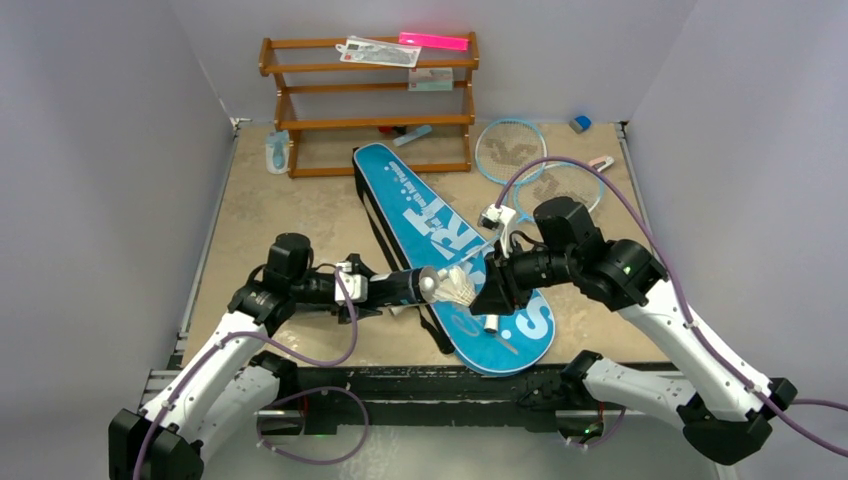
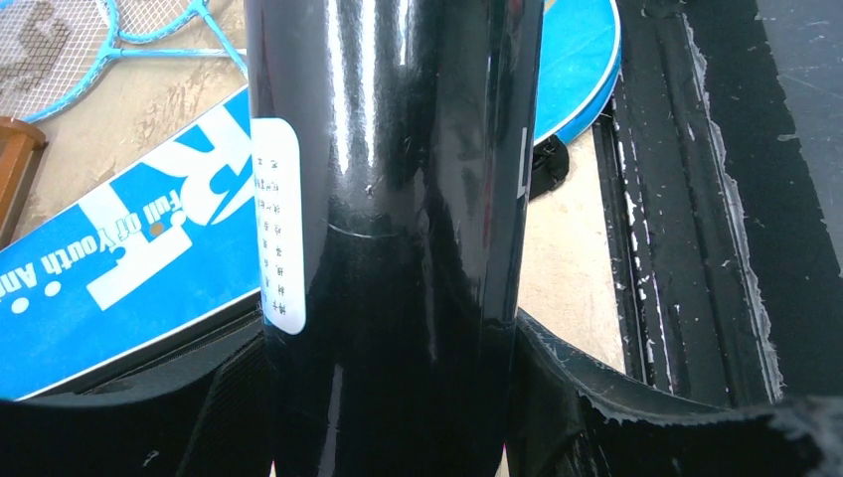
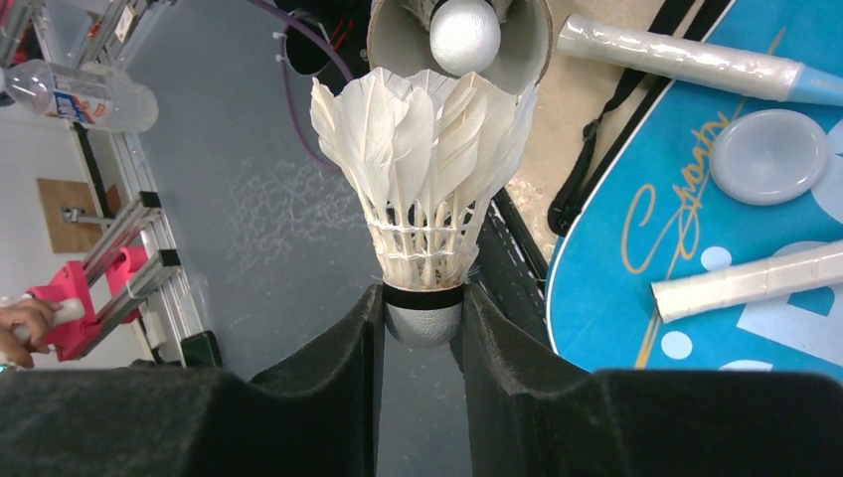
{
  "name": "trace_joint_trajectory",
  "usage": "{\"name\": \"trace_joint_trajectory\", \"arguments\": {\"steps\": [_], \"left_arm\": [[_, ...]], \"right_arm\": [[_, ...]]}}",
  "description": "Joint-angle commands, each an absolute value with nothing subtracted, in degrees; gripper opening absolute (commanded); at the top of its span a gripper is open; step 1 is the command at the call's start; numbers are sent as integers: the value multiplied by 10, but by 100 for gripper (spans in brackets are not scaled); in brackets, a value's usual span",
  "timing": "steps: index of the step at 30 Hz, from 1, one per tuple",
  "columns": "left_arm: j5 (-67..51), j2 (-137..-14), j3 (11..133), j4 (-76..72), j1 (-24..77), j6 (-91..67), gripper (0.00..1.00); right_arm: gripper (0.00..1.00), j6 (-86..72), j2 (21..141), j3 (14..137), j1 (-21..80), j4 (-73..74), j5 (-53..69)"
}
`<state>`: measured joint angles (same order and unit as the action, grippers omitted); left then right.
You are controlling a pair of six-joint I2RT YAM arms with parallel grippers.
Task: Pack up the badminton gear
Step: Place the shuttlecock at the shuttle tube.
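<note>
The right gripper is clamped on the rounded cork of a white feather shuttlecock. Its feathers point away from the fingers, at the open mouth of the long black tube, where another cork sits just inside. The left gripper is closed around that tube's body, holding it level above the table. Beneath both lies the blue bag lettered "SPORT", with two white racket handles and a round clear cap resting on it. The racket heads lie on the table beyond.
</note>
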<state>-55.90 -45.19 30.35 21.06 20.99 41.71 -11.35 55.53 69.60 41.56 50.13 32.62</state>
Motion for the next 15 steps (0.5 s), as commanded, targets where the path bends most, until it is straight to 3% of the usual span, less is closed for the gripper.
{"name": "trace_joint_trajectory", "arguments": {"steps": [1,15], "left_arm": [[-613,-454,313,202,206,436,4],[-632,-455,313,205,206,442,4]], "right_arm": [[20,-109,556,691,415,483,359],[19,-111,583,668,415,474,395]]}}
